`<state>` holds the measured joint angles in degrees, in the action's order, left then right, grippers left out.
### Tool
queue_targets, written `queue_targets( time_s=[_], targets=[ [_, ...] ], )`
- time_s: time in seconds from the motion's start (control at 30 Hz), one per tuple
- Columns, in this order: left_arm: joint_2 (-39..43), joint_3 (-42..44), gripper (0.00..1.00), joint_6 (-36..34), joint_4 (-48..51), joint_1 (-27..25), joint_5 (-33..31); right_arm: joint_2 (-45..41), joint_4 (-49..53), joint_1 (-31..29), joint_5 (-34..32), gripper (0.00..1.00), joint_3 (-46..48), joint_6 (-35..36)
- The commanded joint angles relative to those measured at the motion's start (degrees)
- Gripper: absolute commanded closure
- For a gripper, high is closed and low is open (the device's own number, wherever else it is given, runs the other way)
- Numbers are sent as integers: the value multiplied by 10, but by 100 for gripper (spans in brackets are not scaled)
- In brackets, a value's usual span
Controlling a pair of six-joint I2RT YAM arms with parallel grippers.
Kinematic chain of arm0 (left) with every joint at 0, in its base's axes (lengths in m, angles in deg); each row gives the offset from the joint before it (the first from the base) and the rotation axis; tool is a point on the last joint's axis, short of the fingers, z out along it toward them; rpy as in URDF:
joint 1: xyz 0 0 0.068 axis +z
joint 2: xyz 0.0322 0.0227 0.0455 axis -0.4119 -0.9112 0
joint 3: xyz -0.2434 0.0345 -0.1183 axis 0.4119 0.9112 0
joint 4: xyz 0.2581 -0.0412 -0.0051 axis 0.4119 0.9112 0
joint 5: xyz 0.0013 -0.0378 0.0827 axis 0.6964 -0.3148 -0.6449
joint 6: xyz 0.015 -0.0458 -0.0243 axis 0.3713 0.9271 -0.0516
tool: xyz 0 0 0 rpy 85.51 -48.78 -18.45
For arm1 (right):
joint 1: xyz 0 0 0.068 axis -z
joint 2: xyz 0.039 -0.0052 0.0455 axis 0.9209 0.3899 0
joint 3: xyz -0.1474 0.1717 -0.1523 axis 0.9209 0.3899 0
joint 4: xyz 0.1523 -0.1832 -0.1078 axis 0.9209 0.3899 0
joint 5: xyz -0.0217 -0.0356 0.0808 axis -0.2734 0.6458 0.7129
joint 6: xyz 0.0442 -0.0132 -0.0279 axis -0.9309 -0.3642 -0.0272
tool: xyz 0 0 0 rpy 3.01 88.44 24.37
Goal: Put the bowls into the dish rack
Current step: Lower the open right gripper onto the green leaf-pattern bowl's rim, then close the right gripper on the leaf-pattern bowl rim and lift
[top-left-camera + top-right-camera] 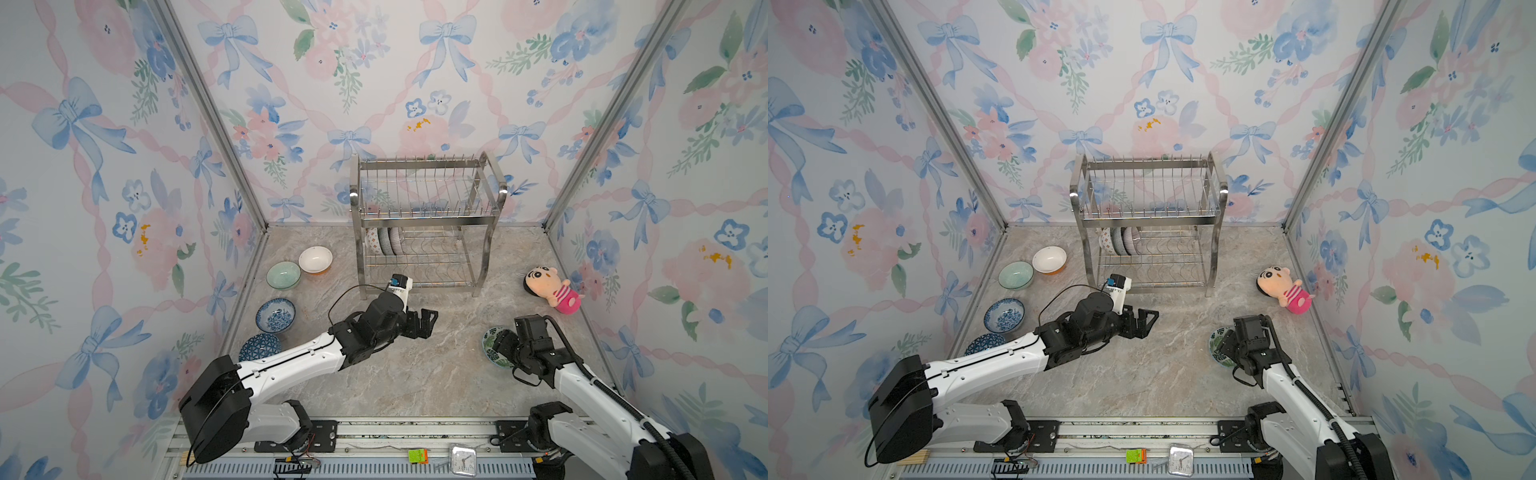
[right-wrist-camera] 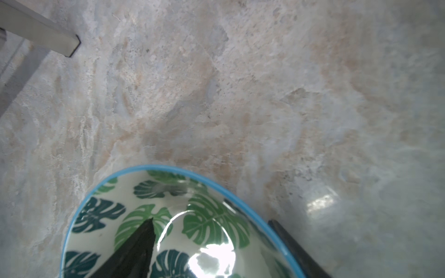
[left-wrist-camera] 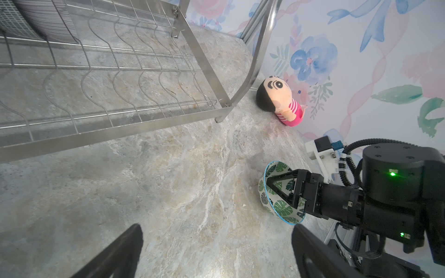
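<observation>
Straddling leaf bowl [image 2: 101,211] rim; right gripper [image 2: 210,221]

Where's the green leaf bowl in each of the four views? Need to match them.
Top view: leaf bowl on the table, front right of the dish rack.
Top view: bowl in the same spot, slightly further left in frame.
Left wrist: bowl on the table, off to the rack's side.
Right wrist: bowl close up, straddled by the right gripper.
Shared landmark: the rack leg nearest the bowl.
</observation>
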<state>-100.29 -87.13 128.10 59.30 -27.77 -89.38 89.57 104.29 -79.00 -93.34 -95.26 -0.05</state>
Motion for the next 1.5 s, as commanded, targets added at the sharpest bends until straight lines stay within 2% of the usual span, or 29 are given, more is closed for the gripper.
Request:
queue_targets(
  time_s=[0.0, 0.13, 0.47, 0.53, 0.7, 0.93, 1.23, 1.47],
  targets=[
    [11, 5, 2, -1, 15, 5, -9, 12, -28, 4, 23, 30, 7, -5],
    [16, 7, 2, 0, 18, 10, -8, 20, -37, -4, 28, 38, 4, -5],
    [32, 15, 2, 9, 24, 38, 15, 59, -35, -75, 3, 81, -49, 20],
    [40, 18, 2, 9, 30, 45, 17, 73, -25, -102, -11, 86, -76, 29],
    [72, 28, 2, 11, 45, 71, 24, 127, 1, -185, -53, 89, -157, 56],
    [113, 61, 2, 26, 56, 117, 49, 248, -1, -260, -44, 92, -250, 74],
    [143, 91, 2, 41, 58, 177, 90, 357, -27, -298, -18, 95, -317, 84],
    [146, 96, 2, 41, 62, 190, 100, 422, -27, -293, -5, 92, -368, 115]
  ],
)
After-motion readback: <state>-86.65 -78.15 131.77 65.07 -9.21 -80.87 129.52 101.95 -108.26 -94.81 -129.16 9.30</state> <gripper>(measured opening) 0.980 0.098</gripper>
